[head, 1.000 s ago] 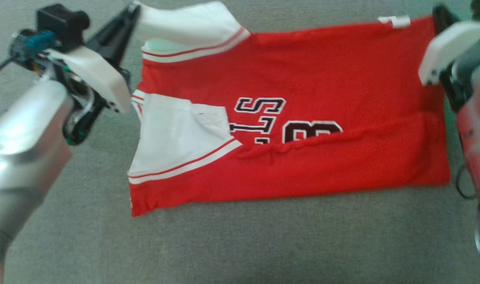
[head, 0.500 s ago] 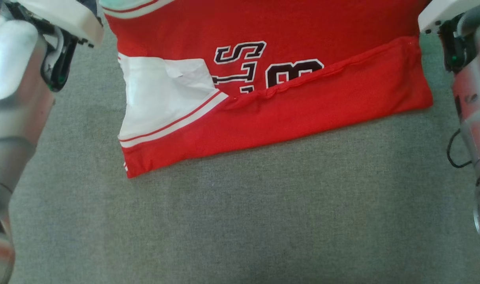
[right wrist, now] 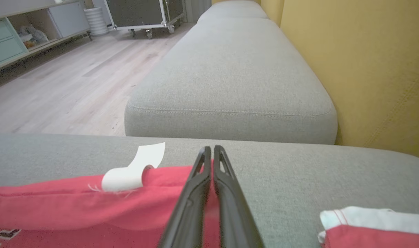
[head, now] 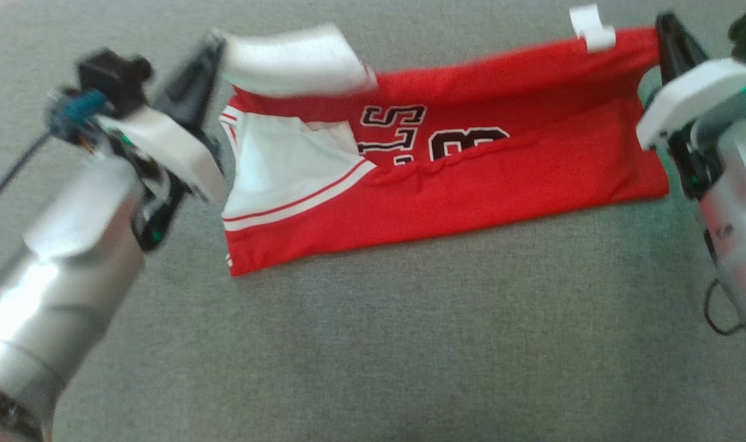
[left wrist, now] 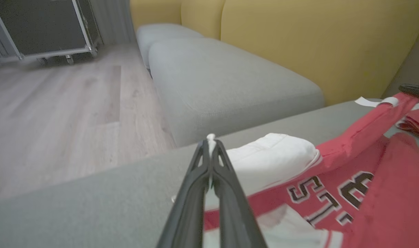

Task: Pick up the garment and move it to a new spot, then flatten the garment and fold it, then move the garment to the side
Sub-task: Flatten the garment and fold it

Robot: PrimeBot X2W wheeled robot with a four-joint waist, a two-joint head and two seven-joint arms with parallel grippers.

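Observation:
The garment (head: pixel 471 184) is a red jersey with white sleeves and dark lettering, lying across a grey sofa cushion (head: pixel 410 337). Its near half is folded flat, while its far edge hangs raised between my two grippers. My left gripper (head: pixel 212 42) is shut on the white sleeve (head: pixel 293 58); in the left wrist view the left gripper (left wrist: pixel 211 141) pinches white cloth at its tips. My right gripper (head: pixel 662 24) is shut on the red far corner beside a white tag (head: pixel 588 24). Red cloth (right wrist: pixel 75 206) runs between the right gripper (right wrist: pixel 211 150) fingers.
A yellow backrest (left wrist: pixel 299 44) rises behind the cushions. Another grey cushion (right wrist: pixel 230 79) adjoins this one. Beyond lie a wooden floor (left wrist: pixel 58 103), a black wheeled case (left wrist: pixel 40 27) and a shelf unit with drawers (right wrist: pixel 9 41).
The head camera has swung, so the whole picture shifted. The raised far edge now sits closer to the lettering, with less red body showing between them. Both grippers stay shut on the cloth.

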